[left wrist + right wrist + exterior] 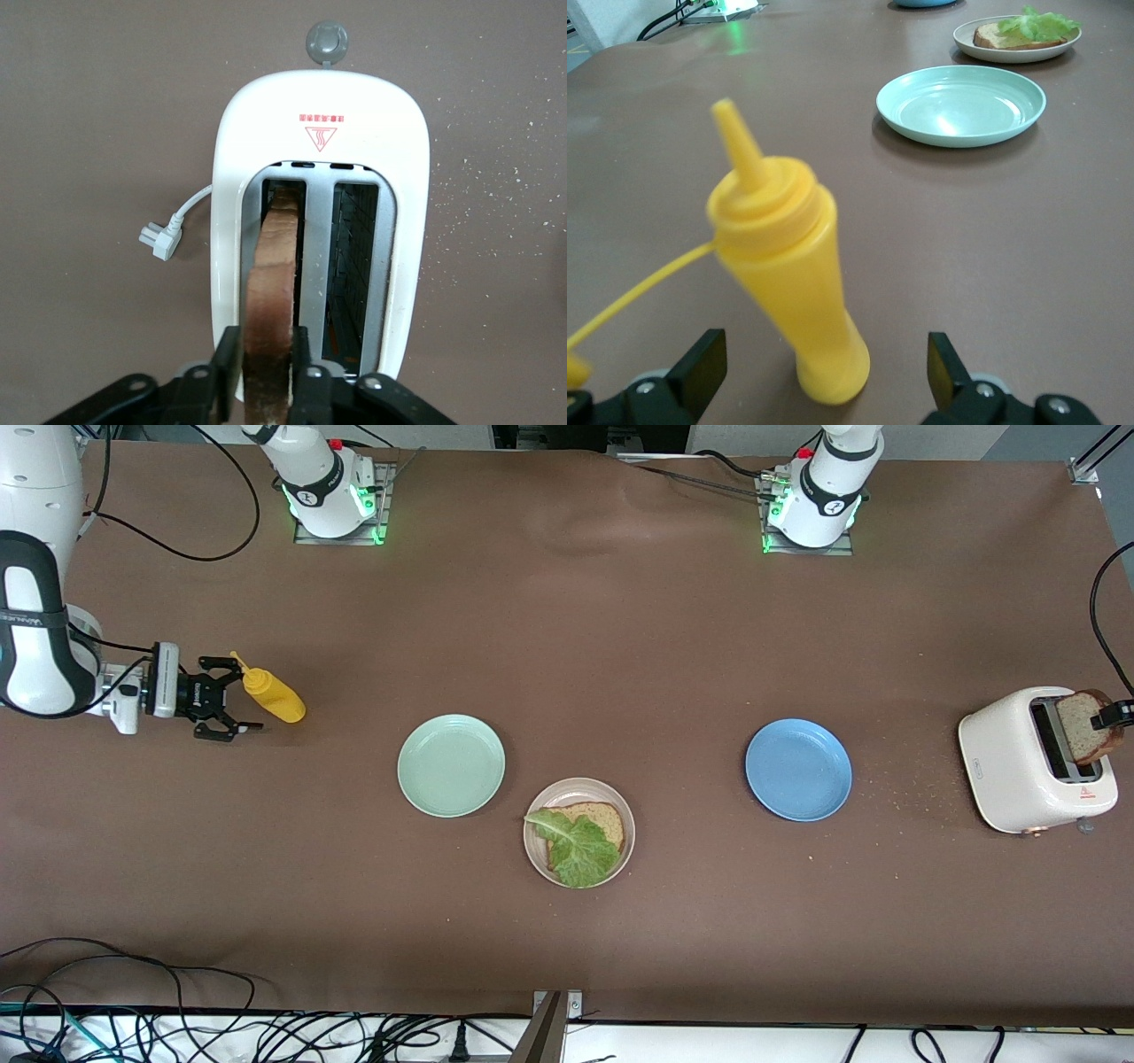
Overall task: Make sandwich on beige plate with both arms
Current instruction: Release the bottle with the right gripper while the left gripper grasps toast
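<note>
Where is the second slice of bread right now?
In the front view, the bread slice sticks up from a slot of the white toaster at the left arm's end of the table, pinched by the left end effector.

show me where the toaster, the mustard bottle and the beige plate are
toaster (pixel 1010 766): front view, on its white side wall.
mustard bottle (pixel 276 698): front view, on the yellow body.
beige plate (pixel 535 849): front view, on the bare rim beside the lettuce.
</note>
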You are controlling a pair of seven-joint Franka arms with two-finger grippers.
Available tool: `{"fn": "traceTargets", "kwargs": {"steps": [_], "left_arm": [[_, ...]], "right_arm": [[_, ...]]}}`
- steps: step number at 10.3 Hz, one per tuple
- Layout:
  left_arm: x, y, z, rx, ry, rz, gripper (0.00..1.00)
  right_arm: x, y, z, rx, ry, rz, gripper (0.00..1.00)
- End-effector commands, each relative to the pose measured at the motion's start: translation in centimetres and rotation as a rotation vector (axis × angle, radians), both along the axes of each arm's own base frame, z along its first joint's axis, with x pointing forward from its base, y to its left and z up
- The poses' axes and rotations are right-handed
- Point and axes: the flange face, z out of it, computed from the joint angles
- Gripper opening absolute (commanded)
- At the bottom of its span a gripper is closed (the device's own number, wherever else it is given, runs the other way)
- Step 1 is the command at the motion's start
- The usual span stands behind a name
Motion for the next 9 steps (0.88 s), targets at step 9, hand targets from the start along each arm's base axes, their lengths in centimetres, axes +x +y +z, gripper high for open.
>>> {"fn": "traceTargets", "kwargs": {"steps": [9], "left_arm": [[4.8,-6.8,11.3,-0.173,-0.036,-0.049,0.00]], "right_arm": [[11.4,1.5,18.0,-0.310,0.484,-0.145,1.00]]}}
